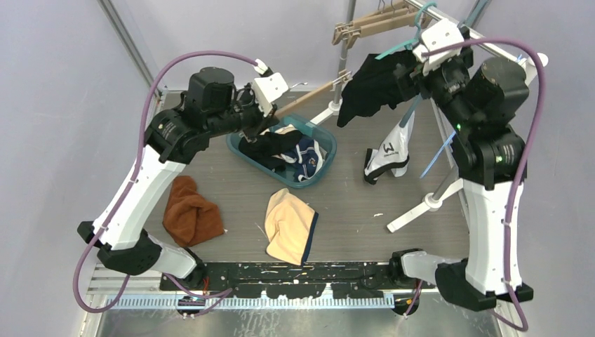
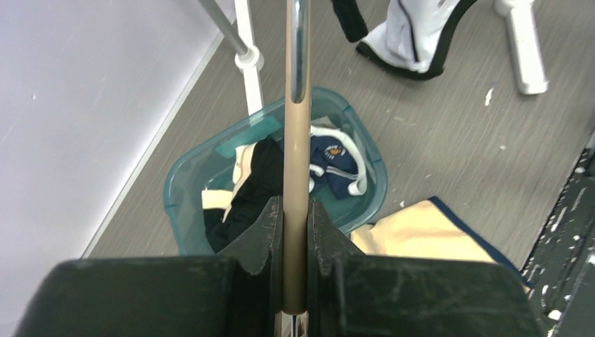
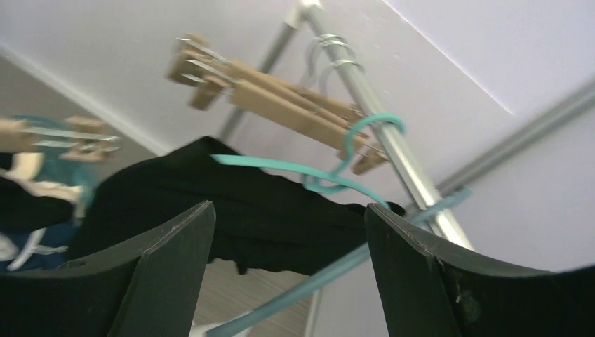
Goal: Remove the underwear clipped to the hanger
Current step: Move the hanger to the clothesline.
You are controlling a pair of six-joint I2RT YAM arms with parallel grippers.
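Observation:
My left gripper (image 1: 261, 118) is shut on the bare end of a tan wooden hanger (image 1: 309, 95), whose bar (image 2: 296, 140) runs straight out between its jaws (image 2: 296, 203). The bar's far end carries a metal clip (image 1: 342, 81) next to a black underwear (image 1: 368, 88) that hangs up near the rack. A teal hanger (image 3: 337, 168) crosses the top of that black underwear (image 3: 245, 203). My right gripper (image 1: 410, 70) is open right beside the garment; in the right wrist view its jaws (image 3: 288, 207) stand wide apart, with the black fabric just beyond them.
Under the hanger sits a teal basket (image 1: 326, 158) holding several garments. On the table lie a brown cloth (image 1: 191, 210) and a cream underwear (image 1: 289, 226). A white-and-black underwear (image 1: 388, 153) hangs by the rack post. More wooden clip hangers (image 1: 372, 24) hang on the rail. The white rack foot (image 1: 421, 207) lies at the right.

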